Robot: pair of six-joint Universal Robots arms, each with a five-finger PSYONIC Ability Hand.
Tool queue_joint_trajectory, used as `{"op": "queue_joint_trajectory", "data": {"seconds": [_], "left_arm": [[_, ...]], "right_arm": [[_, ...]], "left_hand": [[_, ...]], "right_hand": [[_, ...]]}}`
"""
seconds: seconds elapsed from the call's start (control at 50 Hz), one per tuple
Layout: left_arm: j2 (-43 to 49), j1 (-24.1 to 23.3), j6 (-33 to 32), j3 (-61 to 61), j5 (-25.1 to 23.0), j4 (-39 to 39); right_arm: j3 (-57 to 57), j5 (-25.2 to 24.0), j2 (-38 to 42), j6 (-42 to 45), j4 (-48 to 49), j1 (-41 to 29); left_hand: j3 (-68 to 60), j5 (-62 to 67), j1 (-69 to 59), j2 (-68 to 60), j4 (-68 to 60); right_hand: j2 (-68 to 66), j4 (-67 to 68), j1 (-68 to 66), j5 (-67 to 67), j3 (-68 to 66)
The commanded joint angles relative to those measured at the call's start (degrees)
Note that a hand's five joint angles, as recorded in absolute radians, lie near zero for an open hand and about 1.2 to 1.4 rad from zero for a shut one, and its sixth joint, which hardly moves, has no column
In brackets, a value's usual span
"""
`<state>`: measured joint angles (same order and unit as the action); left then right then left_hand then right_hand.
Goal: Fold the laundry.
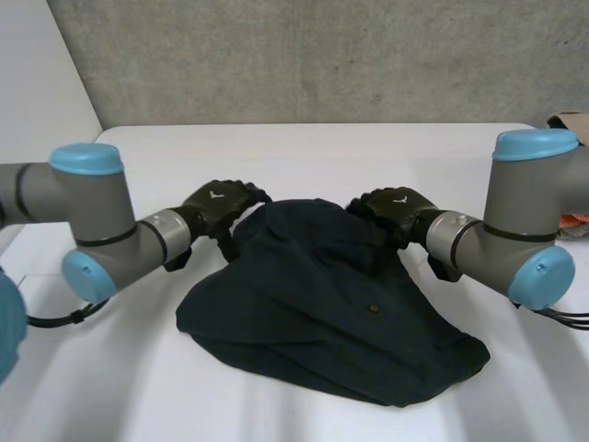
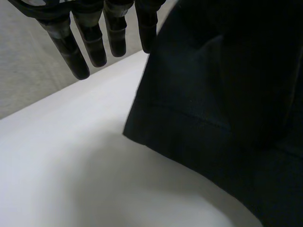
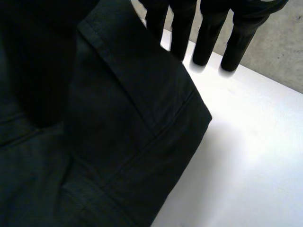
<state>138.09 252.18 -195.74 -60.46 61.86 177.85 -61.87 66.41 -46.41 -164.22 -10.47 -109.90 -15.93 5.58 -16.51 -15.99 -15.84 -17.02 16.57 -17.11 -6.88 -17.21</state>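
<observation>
1. Navy garment [image 1: 322,304] sits mid-worktop [image 1: 304,157], between the two arms. Its near part is spread flat w/ a small button [image 1: 373,306] facing up. Its far edge is raised off the surface in a tent shape.
2. Left hand [image 1: 219,203] is at the far-left corner of that raised edge. Its fingers [image 2: 94,45] run straight past the cloth, which hangs from beside the palm. It looks like an open hand, but the thumb is hidden by fabric, so that's approx.
3. Right hand [image 1: 394,206] mirrors it at the far-right corner: fingers [image 3: 208,33] straight, hem and seam draped just under them. Same open hand at the garment.
4. Step in hand, I'd say: the first fold, w/ the far edge still to be gripped.
5. Next move calls for both hands to grip the far edge, then travel toward the near edge together at even height. That keeps the cloth taut, so the raised edge lands square on the near hem w/o bunching.
</observation>
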Motion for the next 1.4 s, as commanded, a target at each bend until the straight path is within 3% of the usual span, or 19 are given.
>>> {"op": "queue_joint_trajectory", "data": {"seconds": [0.02,0.04,0.06,0.08,0.12,0.18,0.24,0.3,0.4,0.56,0.72,0.92,1.06,1.18,1.3,1.4], "left_arm": [[6.2,-2.7,0.5,6.6,0.9,0.6],[6.7,-2.8,0.5,7.3,1.2,0.6],[7.0,-2.8,0.4,8.7,2.1,0.9],[7.0,-2.8,0.4,9.4,2.8,1.4],[6.8,-2.8,0.4,10.8,4.8,3.1],[5.6,-3.1,0.3,13.0,10.4,11.7],[-0.1,-3.4,0.3,13.8,17.7,26.0],[-4.7,-3.9,0.3,13.7,20.7,35.9],[-10.6,-4.2,0.4,13.8,21.6,44.1],[-17.5,-4.4,0.4,8.6,21.8,45.5],[-22.1,-4.5,0.1,-9.0,20.9,45.3],[-17.9,-5.3,-3.9,-26.2,21.5,37.5],[-19.2,-8.1,-9.1,-33.0,24.1,27.6],[-29.4,-9.2,-10.8,-38.8,28.8,16.1],[-37.1,-11.5,-10.9,-41.6,29.2,4.1],[-40.0,-14.0,-10.9,-42.8,28.8,-11.3]], "right_arm": [[0.6,1.8,1.7,0.5,7.1,-1.2],[0.6,1.9,1.6,0.5,8.1,-1.3],[0.8,2.0,1.5,0.5,9.1,-1.4],[1.1,2.0,1.5,0.5,10.0,-1.4],[2.1,2.2,1.6,0.6,13.4,-1.5],[6.4,5.3,1.7,1.4,19.8,-1.6],[11.7,10.7,0.8,4.1,28.9,-2.1],[14.3,14.2,-2.0,5.7,38.4,-2.4],[15.8,16.6,-6.4,5.7,48.5,-2.4],[14.6,15.9,-10.6,5.7,48.0,-2.4],[7.6,13.3,-8.6,6.1,37.8,-2.7],[-2.3,12.0,-1.3,14.3,25.2,-3.5],[-8.0,12.7,-1.4,22.2,17.7,-6.9],[-14.0,12.8,-6.6,23.0,12.5,-7.0],[-21.6,13.0,-13.7,23.4,9.2,-7.3],[-26.7,15.1,-19.5,25.1,4.0,-7.4]], "left_hand": [[-27.5,27.9,-26.9,-27.5,-27.6],[-37.4,37.8,-36.8,-37.4,-37.5],[-55.7,56.0,-55.1,-55.6,-55.8],[-62.8,63.2,-62.3,-62.8,-62.9],[-64.1,64.4,-63.5,-64.0,-64.2],[-64.1,64.4,-63.5,-64.0,-64.2],[-64.1,64.4,-63.5,-64.0,-64.2],[-64.1,64.4,-63.5,-64.0,-64.2],[-64.1,64.4,-63.5,-64.0,-64.2],[-64.1,64.4,-63.5,-64.0,-64.2],[-64.1,64.4,-63.5,-64.0,-64.2],[-64.1,64.4,-63.5,-64.0,-64.2],[-64.1,64.4,-63.5,-64.0,-64.2],[-64.1,64.4,-63.5,-64.0,-64.2],[-64.1,64.4,-63.5,-64.0,-64.2],[-64.1,64.4,-63.5,-64.0,-64.2]], "right_hand": [[-52.8,53.2,-52.7,-52.9,-52.6],[-61.8,62.2,-61.7,-61.9,-61.6],[-63.0,63.4,-62.9,-63.1,-62.8],[-63.0,63.4,-62.9,-63.1,-62.8],[-63.0,63.4,-62.9,-63.1,-62.8],[-63.0,63.4,-62.9,-63.1,-62.8],[-63.0,63.4,-62.9,-63.1,-62.8],[-63.0,63.4,-62.9,-63.1,-62.8],[-63.0,63.4,-62.9,-63.1,-62.8],[-63.0,63.4,-62.9,-63.1,-62.8],[-63.0,63.4,-62.9,-63.1,-62.8],[-63.0,63.4,-62.9,-63.1,-62.8],[-63.0,63.4,-62.9,-63.1,-62.8],[-63.0,63.4,-62.9,-63.1,-62.8],[-63.0,63.4,-62.9,-63.1,-62.8],[-63.0,63.4,-62.9,-63.1,-62.8]]}}
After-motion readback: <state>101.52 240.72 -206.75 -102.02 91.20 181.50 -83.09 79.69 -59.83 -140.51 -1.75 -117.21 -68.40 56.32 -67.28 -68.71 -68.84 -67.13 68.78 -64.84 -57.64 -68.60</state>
